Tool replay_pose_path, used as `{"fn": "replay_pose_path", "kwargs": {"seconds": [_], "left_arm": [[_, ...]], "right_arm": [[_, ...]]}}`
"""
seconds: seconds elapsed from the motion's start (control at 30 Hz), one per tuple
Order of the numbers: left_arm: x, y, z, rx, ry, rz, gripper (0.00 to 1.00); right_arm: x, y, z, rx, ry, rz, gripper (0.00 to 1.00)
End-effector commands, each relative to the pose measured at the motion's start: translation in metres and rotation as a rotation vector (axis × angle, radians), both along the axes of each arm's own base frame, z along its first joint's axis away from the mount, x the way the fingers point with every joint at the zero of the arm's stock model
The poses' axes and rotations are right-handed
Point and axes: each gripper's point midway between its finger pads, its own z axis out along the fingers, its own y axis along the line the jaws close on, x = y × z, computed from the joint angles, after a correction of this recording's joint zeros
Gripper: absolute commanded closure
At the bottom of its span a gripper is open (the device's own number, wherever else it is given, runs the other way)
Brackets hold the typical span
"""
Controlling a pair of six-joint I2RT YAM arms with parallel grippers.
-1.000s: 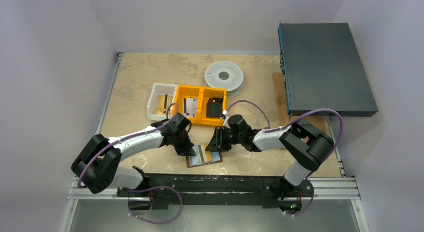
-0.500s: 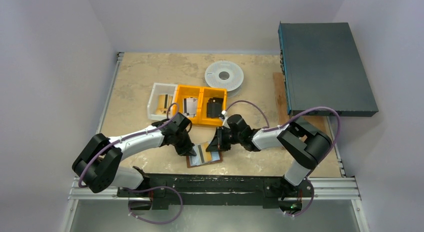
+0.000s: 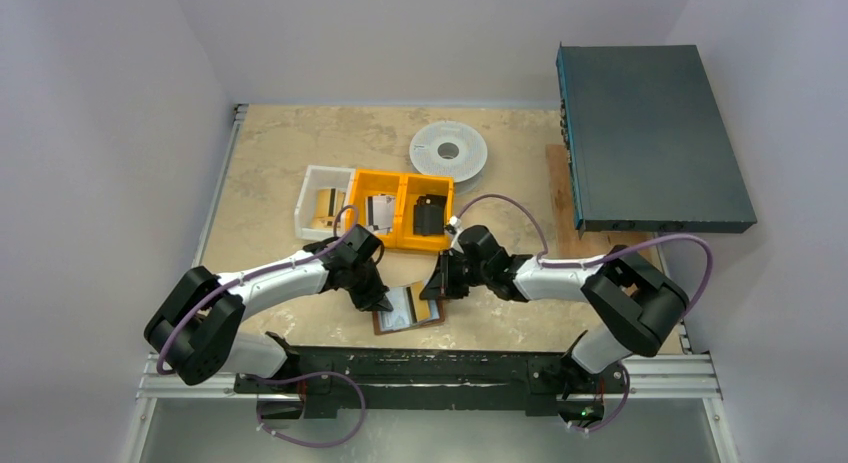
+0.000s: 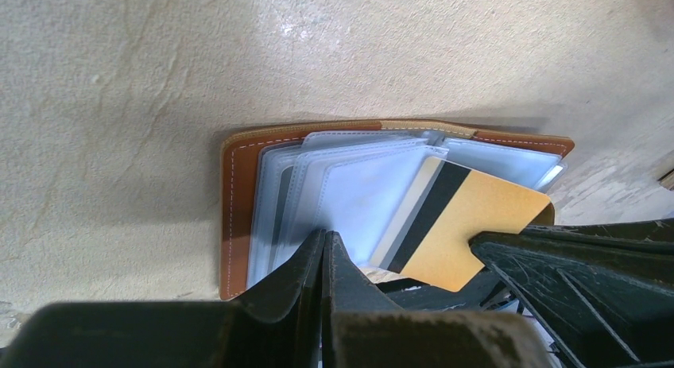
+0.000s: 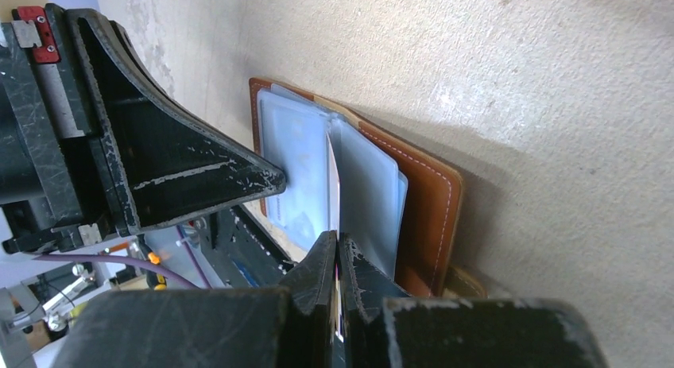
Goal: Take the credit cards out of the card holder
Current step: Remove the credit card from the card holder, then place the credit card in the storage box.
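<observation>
Presently: card holder (image 3: 408, 310), brown leather, lies open near the middle of the table's (image 3: 270, 163) near edge, clear sleeves fanned up.

Left gripper (image 4: 326, 242): clenched on nothing, tips pressed onto the sleeves, apparently to pin the holder while a card is drawn.

Right gripper (image 5: 338, 253): pinched onto a gold card (image 4: 477, 217) with a black stripe, seemingly partly out of its sleeve and angled toward the right edge.

Room: bare surface right of the holder. An orange bin (image 3: 400, 211) stands near the middle of the table, just beyond the grippers. The two grippers sit close together.
</observation>
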Motion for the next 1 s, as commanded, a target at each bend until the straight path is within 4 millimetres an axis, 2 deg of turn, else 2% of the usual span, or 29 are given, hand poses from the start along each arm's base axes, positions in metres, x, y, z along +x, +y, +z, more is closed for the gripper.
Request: {"fn": "replay_pose_path", "kwargs": {"seconds": [0.0, 0.3, 0.5, 0.57, 0.67, 0.73, 0.87, 0.97], "left_arm": [[-0.018, 0.071, -0.039, 0.331, 0.031, 0.019, 1.00], [0.002, 0.055, -0.019, 0.268, -0.048, 0.004, 1.00], [0.023, 0.039, 0.017, 0.196, -0.159, -0.036, 1.00], [0.027, 0.035, 0.033, 0.167, -0.207, -0.058, 0.91], [0.034, 0.033, 0.062, 0.118, -0.308, -0.080, 0.63], [0.038, 0.033, 0.079, 0.097, -0.365, -0.100, 0.50], [0.044, 0.031, 0.108, 0.016, -0.456, -0.121, 0.32], [0.044, 0.020, 0.127, -0.096, -0.501, -0.152, 0.30]], "right_arm": [[0.011, -0.006, 0.013, -0.037, -0.060, -0.026, 1.00], [0.013, -0.007, 0.038, -0.005, -0.101, -0.034, 1.00], [0.014, -0.006, 0.051, 0.014, -0.125, -0.032, 1.00], [0.015, -0.006, 0.057, 0.022, -0.131, -0.032, 1.00], [0.018, -0.005, 0.068, 0.039, -0.144, -0.035, 1.00], [0.022, -0.004, 0.077, 0.055, -0.153, -0.040, 1.00], [0.030, -0.003, 0.099, 0.118, -0.157, -0.032, 1.00], [0.032, 0.001, 0.120, 0.202, -0.155, 0.000, 1.00]]}}
